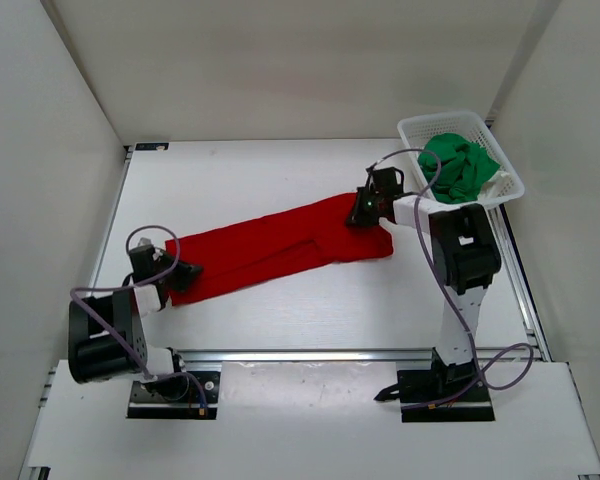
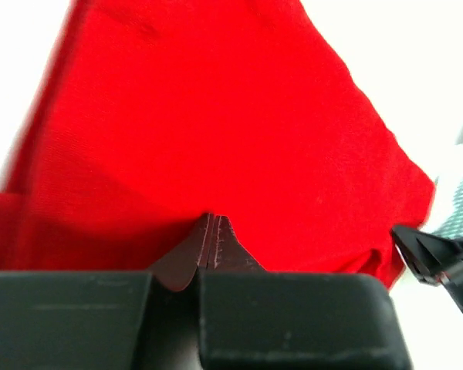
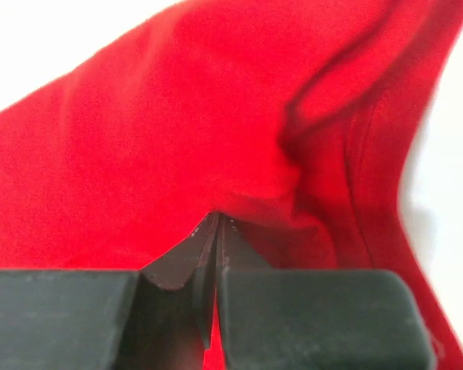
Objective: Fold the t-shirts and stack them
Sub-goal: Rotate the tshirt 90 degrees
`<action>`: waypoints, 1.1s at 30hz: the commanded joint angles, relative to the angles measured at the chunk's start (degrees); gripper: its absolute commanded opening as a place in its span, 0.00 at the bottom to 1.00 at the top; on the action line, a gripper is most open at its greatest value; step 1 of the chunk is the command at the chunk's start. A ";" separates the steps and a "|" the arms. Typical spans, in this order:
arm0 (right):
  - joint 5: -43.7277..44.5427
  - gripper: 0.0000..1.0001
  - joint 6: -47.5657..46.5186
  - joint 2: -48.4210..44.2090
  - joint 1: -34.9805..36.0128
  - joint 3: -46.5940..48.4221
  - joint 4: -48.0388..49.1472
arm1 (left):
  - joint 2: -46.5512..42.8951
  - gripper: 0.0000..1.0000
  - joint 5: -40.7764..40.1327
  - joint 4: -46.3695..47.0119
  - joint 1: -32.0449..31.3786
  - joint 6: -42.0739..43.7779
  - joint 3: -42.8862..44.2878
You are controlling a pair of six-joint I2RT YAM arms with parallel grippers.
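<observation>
Red t-shirt (image 1: 280, 245) cloth runs as a long folded band across the worktop (image 1: 280, 320), from the left pincer (image 1: 184, 272) to the right pincer (image 1: 363, 211). Each pincer is clamped on its own end of the band, with its fingertips pressed together and red fabric lying under them in the wrist views. Just beyond the right pincer, on its right, a green t-shirt (image 1: 460, 165) lies crumpled in a white mesh basket (image 1: 420, 128).

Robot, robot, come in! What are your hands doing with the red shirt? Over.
Left gripper shut on left end of red t-shirt. Right gripper shut on its right end. Nothing blocking; green t-shirt sits in basket, aside.
</observation>
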 commanded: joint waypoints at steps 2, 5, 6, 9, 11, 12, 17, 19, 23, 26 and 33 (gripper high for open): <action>0.64 0.00 -0.38 9.85 -0.96 14.18 -4.30 | -6.03 0.03 3.51 3.84 4.68 -3.15 -9.18; -0.86 0.00 -1.60 20.30 -0.35 33.39 -12.31 | -11.48 0.05 3.51 2.08 1.18 -3.40 -11.81; -1.65 0.00 -1.69 26.00 0.09 44.18 -16.24 | -14.88 0.06 3.08 1.73 -0.92 -3.93 -12.70; -7.45 0.00 -0.39 46.54 0.97 88.91 -29.88 | -25.53 0.13 -0.78 -3.62 -6.46 -3.50 -10.26; -15.95 0.00 5.04 40.19 -1.56 76.23 -17.52 | -31.07 0.17 -4.46 -11.77 -10.15 -1.14 -5.79; -18.24 0.00 5.94 34.21 -2.27 69.49 -15.42 | -33.61 0.21 -6.66 -14.85 -10.78 0.53 -2.98; -10.03 0.16 -5.36 18.96 0.00 68.72 -26.53 | -35.49 0.27 -12.30 -18.93 -24.55 4.06 1.36; -7.64 0.25 -8.97 11.51 1.67 61.48 -29.19 | -34.00 0.26 -12.65 -15.42 -28.96 3.18 -1.71; -4.22 0.32 -8.47 -5.02 7.29 28.80 -13.99 | -30.04 0.23 -12.84 -13.57 -35.12 3.97 -4.53; -5.86 0.33 -1.01 -18.64 10.03 1.27 3.69 | -31.96 0.23 -12.74 -12.51 -35.48 5.20 -6.11; -4.65 0.40 8.05 -13.78 21.43 -14.17 17.99 | -38.38 0.26 -8.10 -13.04 -30.30 7.22 -8.30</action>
